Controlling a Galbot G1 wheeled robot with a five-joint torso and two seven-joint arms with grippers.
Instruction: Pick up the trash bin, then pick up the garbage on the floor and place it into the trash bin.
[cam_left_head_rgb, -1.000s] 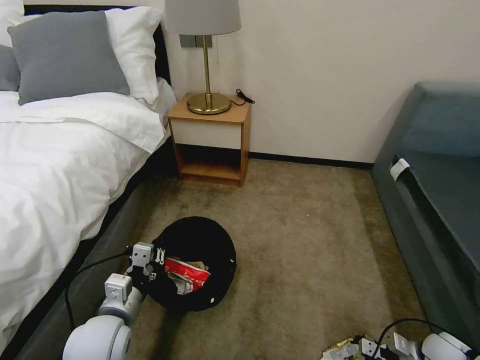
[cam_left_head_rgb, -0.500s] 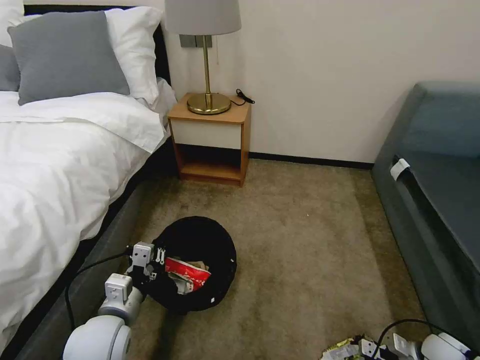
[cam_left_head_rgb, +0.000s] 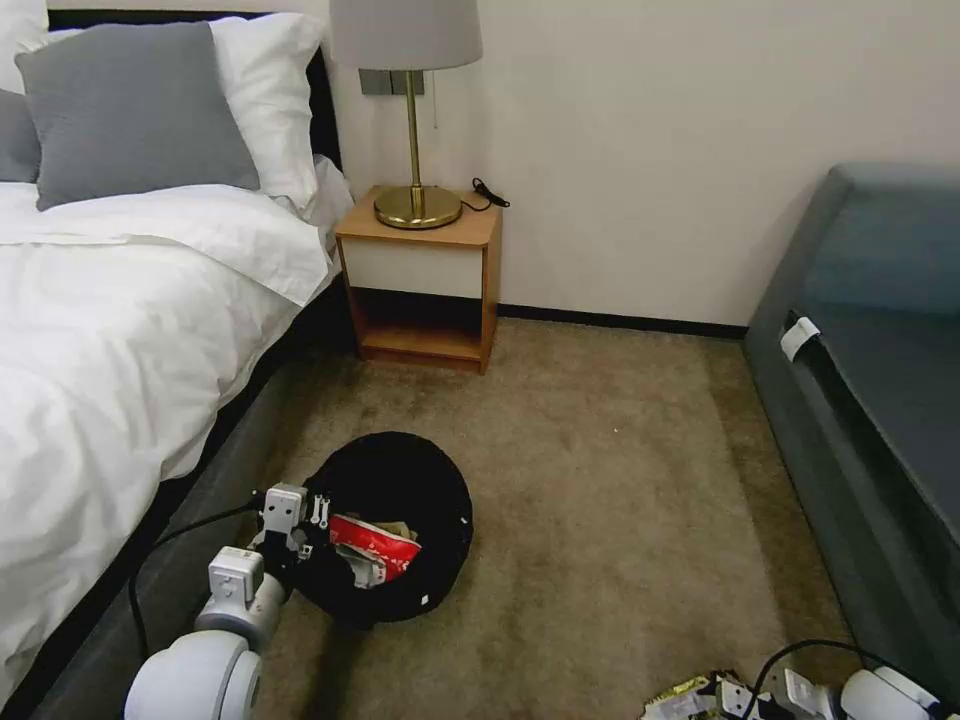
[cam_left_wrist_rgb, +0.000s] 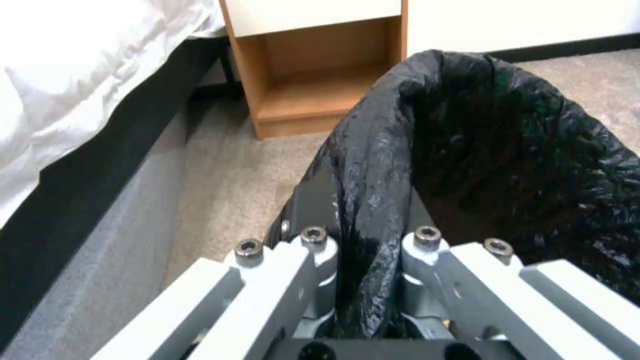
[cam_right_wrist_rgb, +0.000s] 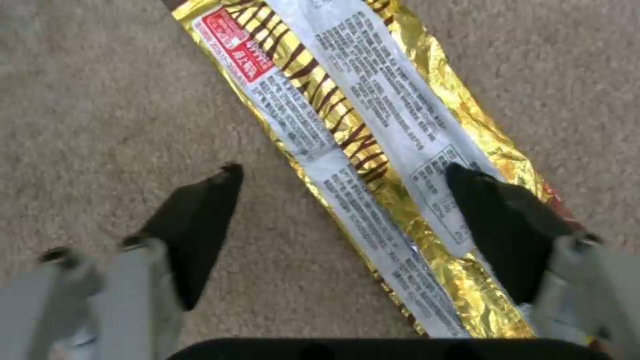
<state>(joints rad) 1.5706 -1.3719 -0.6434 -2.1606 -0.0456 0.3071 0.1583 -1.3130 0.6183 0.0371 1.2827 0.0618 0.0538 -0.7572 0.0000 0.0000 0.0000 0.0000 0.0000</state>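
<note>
Carpet floor (cam_left_head_rgb: 620, 500) beside the bed (cam_left_head_rgb: 110, 330) — left gripper (cam_left_wrist_rgb: 363, 240) pinches the trash bin (cam_left_head_rgb: 400, 480) rim, while right gripper (cam_right_wrist_rgb: 343, 182), fingers spread, hangs over the gold wrapper (cam_right_wrist_rgb: 373, 150).

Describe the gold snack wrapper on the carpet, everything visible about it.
The gold snack wrapper is a long, flattened foil packet, shiny and creased, with dark brown stripes, white panels of fine print and a small red label near one end. It lies flat on the beige carpet, running diagonally between the open fingers of the right claw, one fingertip over its edge.
</note>
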